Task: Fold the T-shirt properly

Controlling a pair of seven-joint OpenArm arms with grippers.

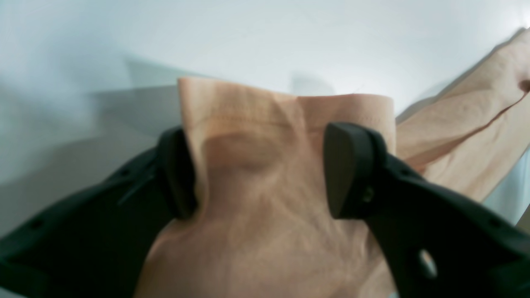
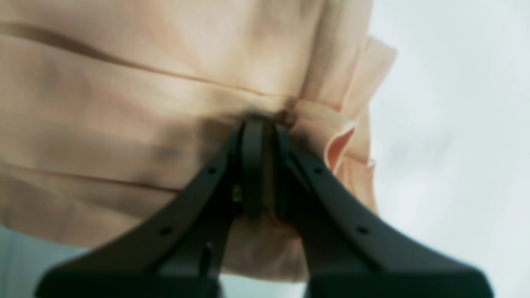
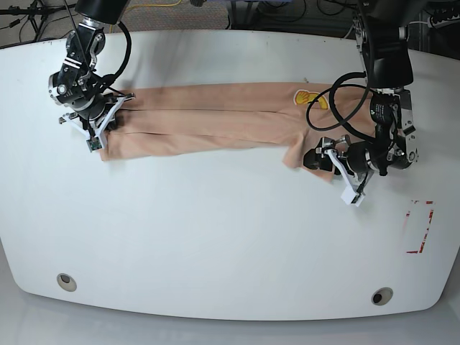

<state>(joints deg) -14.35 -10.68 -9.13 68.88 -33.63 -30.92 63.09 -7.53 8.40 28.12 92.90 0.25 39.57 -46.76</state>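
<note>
So the peach T-shirt is lying across the far half of the white bench, already narrowed into a long band running side to side, with the yellow emblem showing near the end where the left arm works.

Right gripper has its fingers pinched shut on a bunched bit of the shirt's edge. You can see the fabric puckering into little pleats right at the tips. Left gripper is a different story: its fingers are spread wide with a hemmed flap of cloth standing up between them, and the pads aren't pressing on it as far as I can tell, so nothing is actually held on that side.

What I'd worry about:
- If the left side closes now, it might only catch the top layer of that flap, so lifting would peel the layers apart instead of carrying the whole end.
- If it moves off without closing, the flap just flops wherever and the end goes crooked.
- The right grip is on a scrunched wad, so pulling from there could drag wrinkles down the whole band or skew it on the bench.
- One end pinned and one loose means any tug slides the shirt instead of folding it.
</note>
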